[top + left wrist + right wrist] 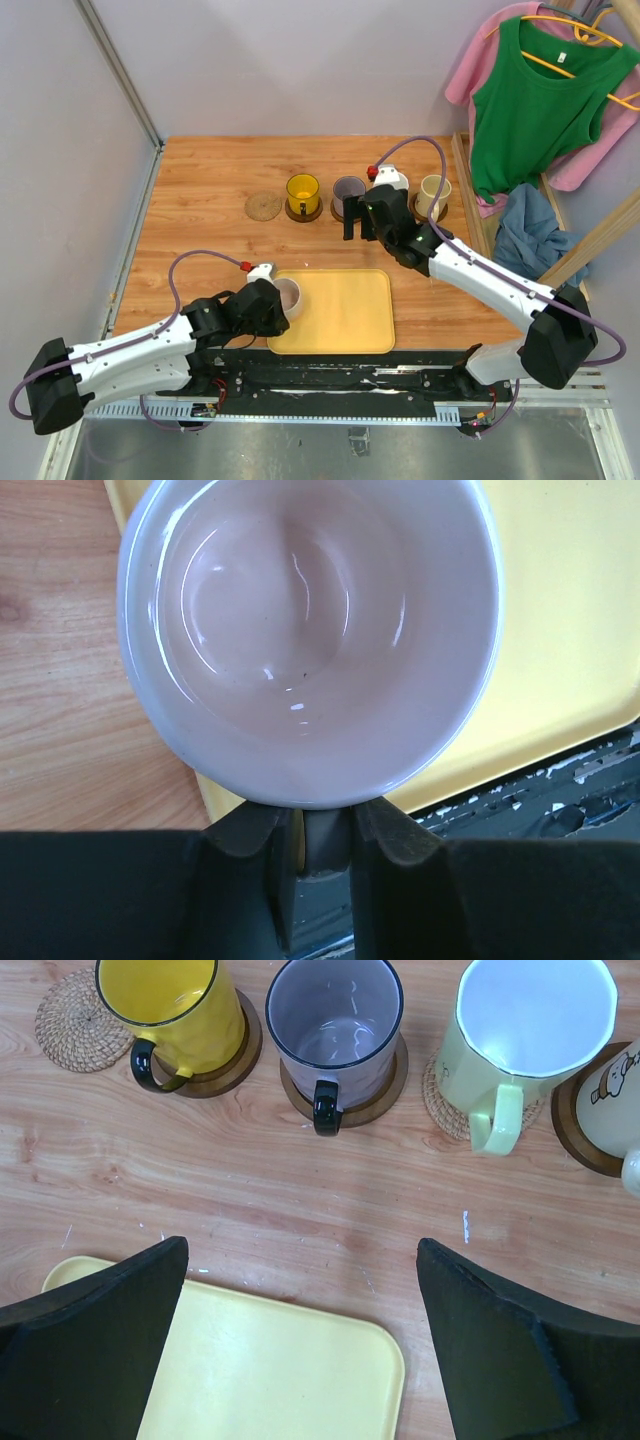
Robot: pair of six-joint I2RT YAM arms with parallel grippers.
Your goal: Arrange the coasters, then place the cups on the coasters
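- Clamping the left gripper (320, 825) on the pink cup (310, 630) at the yellow tray's (570, 630) left edge.
- Hovering the right gripper (302, 1260), jaws wide apart, over the table (300, 1180) near the yellow cup (170, 1005) and grey-purple cup (335, 1010), both standing on brown coasters (385, 1085).

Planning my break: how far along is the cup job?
Done: four cups, yellow, purple, green and cream, sit on coasters. In hand: left gripper clamps the pink cup on the tray. Left: set it on the empty coaster. The right gripper is open.
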